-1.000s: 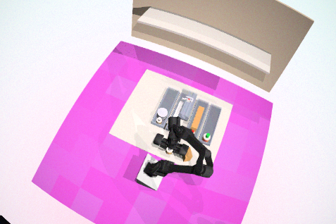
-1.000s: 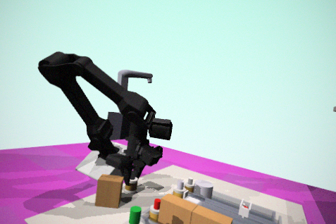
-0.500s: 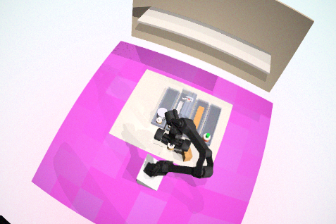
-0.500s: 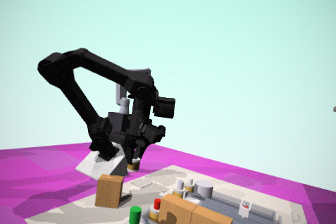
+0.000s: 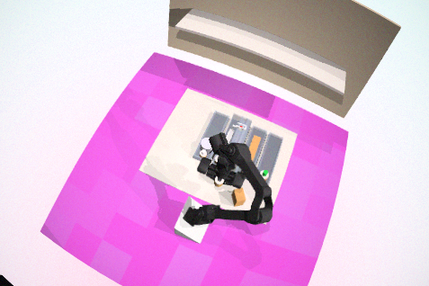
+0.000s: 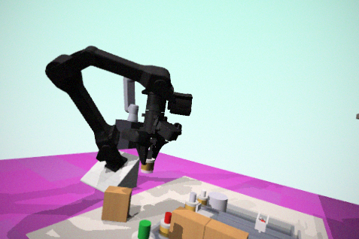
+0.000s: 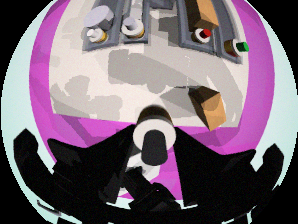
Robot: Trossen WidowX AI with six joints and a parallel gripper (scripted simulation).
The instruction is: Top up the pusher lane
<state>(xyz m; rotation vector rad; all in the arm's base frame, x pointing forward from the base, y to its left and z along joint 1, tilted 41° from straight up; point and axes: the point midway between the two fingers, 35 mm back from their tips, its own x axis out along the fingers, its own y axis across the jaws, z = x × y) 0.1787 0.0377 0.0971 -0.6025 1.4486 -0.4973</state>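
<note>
My gripper is shut on a small jar with a white cap and a tan band. It holds the jar upright in the air, above the front edge of the pale mat and in front of the grey lane tray. A matching jar stands at the front of the second lane. That lane's pusher plate sits right behind that jar; a white piece with a red mark sits far back.
A second small jar and a grey disc sit in the first lane. An orange box and a red-capped jar fill the third. A green-capped jar and a loose cardboard box stand nearby.
</note>
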